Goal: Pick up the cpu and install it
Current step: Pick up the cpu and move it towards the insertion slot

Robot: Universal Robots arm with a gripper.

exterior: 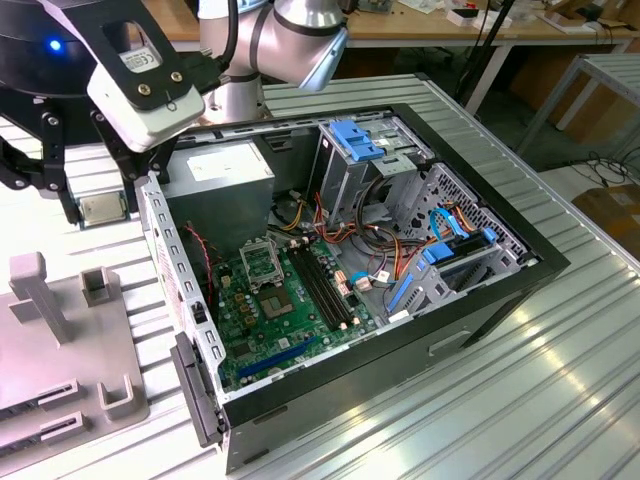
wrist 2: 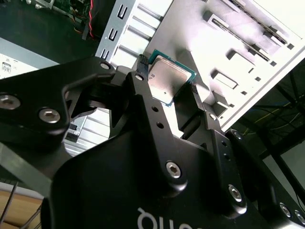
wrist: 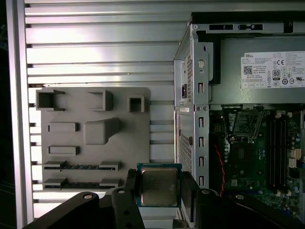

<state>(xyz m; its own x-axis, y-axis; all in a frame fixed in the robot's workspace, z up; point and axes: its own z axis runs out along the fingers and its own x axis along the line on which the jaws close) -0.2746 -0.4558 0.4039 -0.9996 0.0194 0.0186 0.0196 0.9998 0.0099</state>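
The cpu [wrist: 158,186] is a small square plate with a silver-grey face and a green rim. My gripper [wrist: 159,187] is shut on it, one black finger [wrist: 129,188] on each side. In the second wrist view the cpu [wrist 2: 169,78] sits tilted between the same fingertips of the gripper [wrist 2: 167,82]. In the exterior view the gripper [exterior: 100,205] hangs with the cpu [exterior: 103,209] above the table, at the exterior view's left, outside the open computer case [exterior: 500,300]. The open socket [exterior: 262,263] lies on the green motherboard [exterior: 290,330] inside the case, also visible as the socket [wrist: 245,125] in the first wrist view.
A grey fixture tray [exterior: 40,350] with slots and posts lies below the gripper, seen too as the tray [wrist: 76,138]. A grey power supply box [exterior: 225,175] with a white label fills the case's rear corner. Drive cages, cables and blue clips crowd the case's other side.
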